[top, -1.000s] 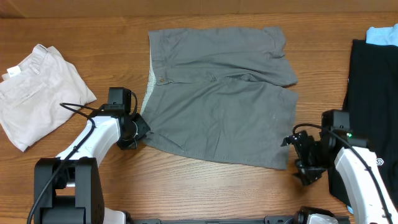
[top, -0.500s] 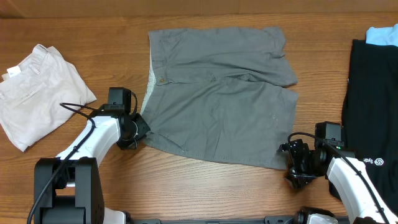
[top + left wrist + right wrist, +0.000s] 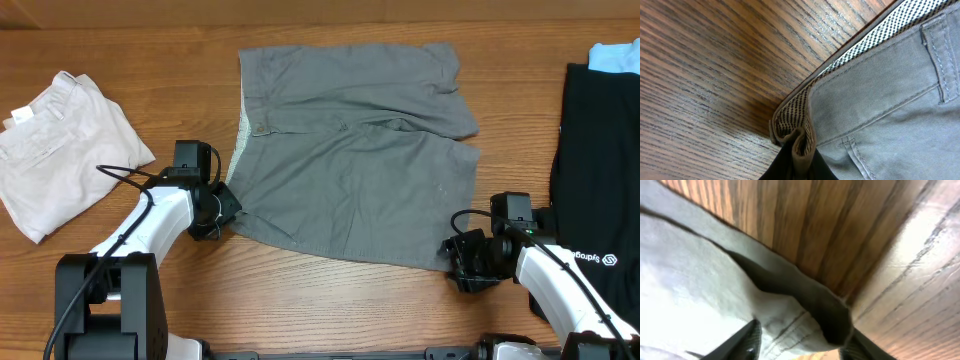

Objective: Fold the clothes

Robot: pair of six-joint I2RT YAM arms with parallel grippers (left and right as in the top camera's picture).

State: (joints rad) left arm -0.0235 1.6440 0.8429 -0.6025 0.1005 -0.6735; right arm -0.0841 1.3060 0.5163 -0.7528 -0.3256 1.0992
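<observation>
Since a second ago the right gripper (image 3: 462,262) has been brought slightly leftward and down at the lower right hem corner of the shorts (image 3: 350,160); nothing else has been shifted.

The shorts are spread flat at the upper centre of the overhead frame, waistband to the left, legs to the right. A brown wood-grain table (image 3: 330,300) is seen beneath them. A beige garment (image 3: 60,140) is folded at the far left, well apart. The black garment is laid along the right edge, with pale blue cloth (image 3: 615,55) at its top.

The left gripper (image 3: 222,210) is kept low at the lower left waistband corner and is pressed together on it. The right gripper is spread, its fingers (image 3: 745,340) set on either side of the hem corner.
</observation>
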